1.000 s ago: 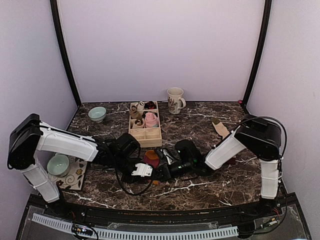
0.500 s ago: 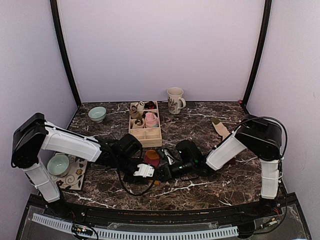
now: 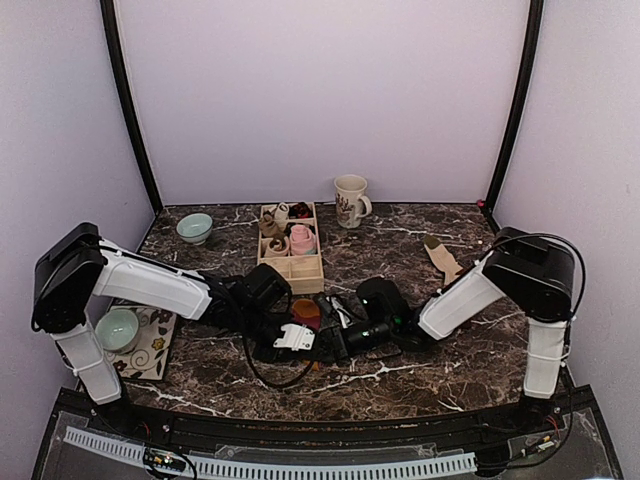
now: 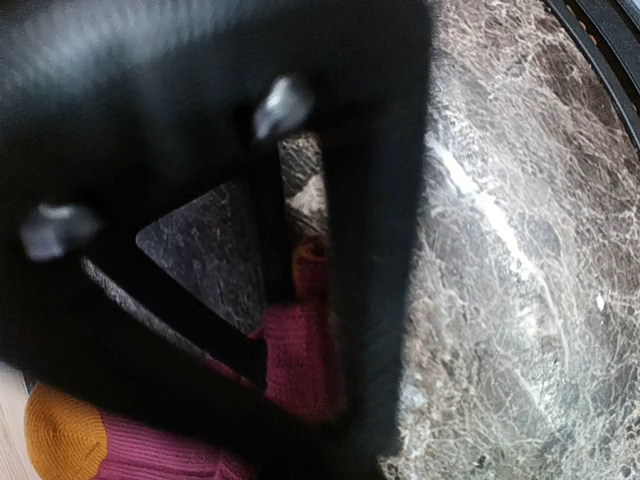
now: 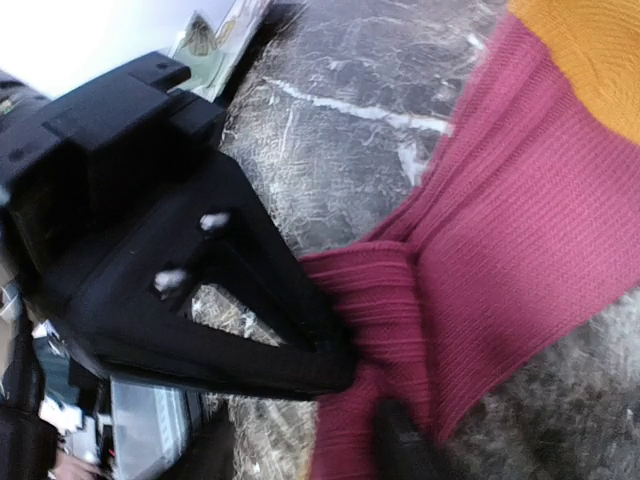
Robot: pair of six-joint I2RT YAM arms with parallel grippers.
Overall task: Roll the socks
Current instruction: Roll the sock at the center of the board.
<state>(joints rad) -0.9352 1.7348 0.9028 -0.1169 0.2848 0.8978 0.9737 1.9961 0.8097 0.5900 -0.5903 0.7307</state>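
A striped sock (image 3: pixel 304 312) lies at mid-table, maroon with an orange band (image 5: pixel 590 50). Both grippers meet at its near end. My left gripper (image 3: pixel 308 338) is shut on the folded maroon cuff (image 5: pixel 380 300); in the right wrist view its black tip (image 5: pixel 335 365) pinches that fold. My right gripper (image 3: pixel 330 338) stands open, its fingers (image 5: pixel 400 440) apart with the cuff lying between them. The left wrist view is blurred, showing maroon knit (image 4: pixel 300 360) behind a black finger. A beige sock (image 3: pixel 440 255) lies flat at the right.
A wooden compartment box (image 3: pixel 291 272) holding a pink bundle (image 3: pixel 302 240) stands just behind the sock. Behind it is a mug (image 3: pixel 350 200). A green bowl (image 3: pixel 194 228) sits at back left, and another bowl (image 3: pixel 117 328) rests on a patterned mat at left.
My left arm has reached further right and its jaws have closed on the cuff. My right jaws have come apart from the sock. The sock has shifted slightly.
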